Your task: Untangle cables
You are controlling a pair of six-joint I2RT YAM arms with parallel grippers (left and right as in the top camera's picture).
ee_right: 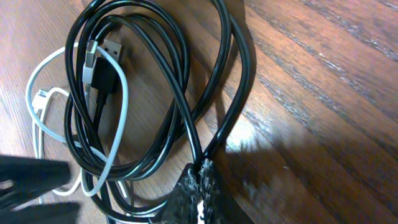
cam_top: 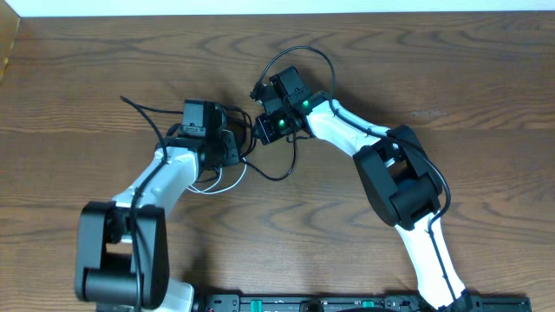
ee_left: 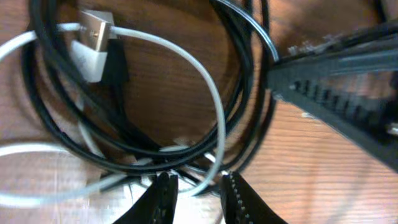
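Observation:
The cables lie in a tangle on the wooden table between my two grippers. In the left wrist view a white cable (ee_left: 214, 106) with a silver USB plug (ee_left: 93, 31) loops through black cables (ee_left: 245, 74). My left gripper (ee_left: 194, 182) has its jaws narrowed on white and black strands crossing between the tips. My right gripper (ee_right: 202, 169) is shut on a black cable (ee_right: 180, 93) where two strands meet, with the white cable (ee_right: 118, 106) off to its left. From overhead, the left gripper (cam_top: 236, 146) and right gripper (cam_top: 260, 130) sit close together, above white loops (cam_top: 224, 185).
The right gripper's finger (ee_left: 336, 93) reaches in from the right of the left wrist view. Thicker black arm wires (cam_top: 143, 111) arc above the right wrist (cam_top: 299, 52) and trail left of the left wrist. The table's far edge (cam_top: 277, 12) runs along the top.

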